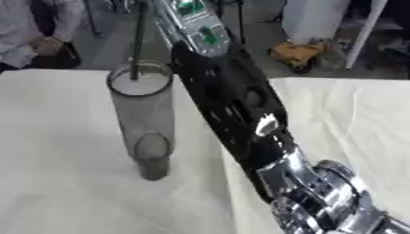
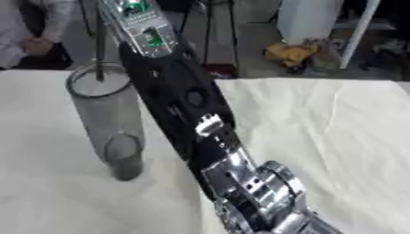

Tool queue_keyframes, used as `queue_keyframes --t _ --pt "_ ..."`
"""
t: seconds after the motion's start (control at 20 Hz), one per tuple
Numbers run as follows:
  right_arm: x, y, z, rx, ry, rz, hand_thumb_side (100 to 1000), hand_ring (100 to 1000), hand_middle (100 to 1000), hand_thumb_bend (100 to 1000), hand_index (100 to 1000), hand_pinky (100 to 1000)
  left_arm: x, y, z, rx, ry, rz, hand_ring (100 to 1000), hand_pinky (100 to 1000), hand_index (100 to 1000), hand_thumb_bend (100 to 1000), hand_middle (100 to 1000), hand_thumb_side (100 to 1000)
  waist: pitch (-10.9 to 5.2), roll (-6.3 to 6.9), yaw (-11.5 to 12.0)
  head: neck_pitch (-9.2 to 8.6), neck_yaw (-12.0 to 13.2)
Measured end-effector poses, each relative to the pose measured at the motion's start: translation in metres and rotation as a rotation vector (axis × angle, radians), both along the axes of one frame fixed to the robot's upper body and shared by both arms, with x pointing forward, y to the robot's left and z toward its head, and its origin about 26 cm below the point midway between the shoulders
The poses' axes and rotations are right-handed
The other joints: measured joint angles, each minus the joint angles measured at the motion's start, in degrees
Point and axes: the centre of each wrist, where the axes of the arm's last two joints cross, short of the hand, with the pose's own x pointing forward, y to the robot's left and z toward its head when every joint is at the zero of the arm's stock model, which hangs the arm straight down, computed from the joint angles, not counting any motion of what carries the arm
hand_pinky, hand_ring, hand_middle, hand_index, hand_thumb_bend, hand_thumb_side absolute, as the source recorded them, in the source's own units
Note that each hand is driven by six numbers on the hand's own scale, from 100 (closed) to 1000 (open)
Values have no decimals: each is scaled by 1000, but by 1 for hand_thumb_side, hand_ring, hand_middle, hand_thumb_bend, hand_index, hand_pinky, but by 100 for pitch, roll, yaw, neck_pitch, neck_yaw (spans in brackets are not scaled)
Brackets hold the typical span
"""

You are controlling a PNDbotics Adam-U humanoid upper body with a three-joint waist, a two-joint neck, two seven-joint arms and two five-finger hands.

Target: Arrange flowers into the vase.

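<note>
1. Vase [image 1: 144, 123] first: a tall, see-through grey cylinder, standing upright on the white tablecloth [image 1: 64, 183], toward the table's left part, well in from the far edge.
2. Flower stem [image 1: 137, 50], thin and dark, runs nearly straight up from the vase's open mouth, its lower end just inside the rim; the top of it leaves the picture, so no bloom can be seen.
3. Right arm [image 2: 180, 109] sweeps in from the lower right corner and slants up across the middle, black shell with silver joints near the bottom, passing just beside the vase on its right.
4. Up at the far end of that arm there's a silver section with a green board [image 2: 148, 34], close to the stem's upper part.
5. Right hand, up at the top edge — the fingers are curled, most likely on the stem.
6. Left hand shows in neither view.
7. Tablecloth lies creased, covering the table out to the right edge.
</note>
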Motion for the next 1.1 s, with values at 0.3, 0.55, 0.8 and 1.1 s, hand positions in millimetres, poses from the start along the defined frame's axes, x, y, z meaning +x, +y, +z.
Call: queue_keyframes --t 0.3,0.55,0.8,1.1 --pt "4 1 -2 -10 26 -18 215 104 100 100 485 100 0 0 -1 0 4 2 606 544 905 100 854 1000 -11 -21 -23 0 26" --pt "10 -2 -1 -35 5 -36 217 109 100 100 485 100 -1 1 -1 1 8 3 605 544 905 100 854 1000 -12 -47 -33 0 32" --pt "14 -4 -4 -60 -19 -27 217 111 100 100 486 100 -1 1 -2 1 10 3 605 544 905 100 854 1000 -12 -59 -33 -5 44" --pt "18 -4 -4 -74 -24 -20 206 112 100 100 487 100 -1 2 -1 6 10 5 606 545 905 100 854 1000 -12 -59 -18 -39 24"
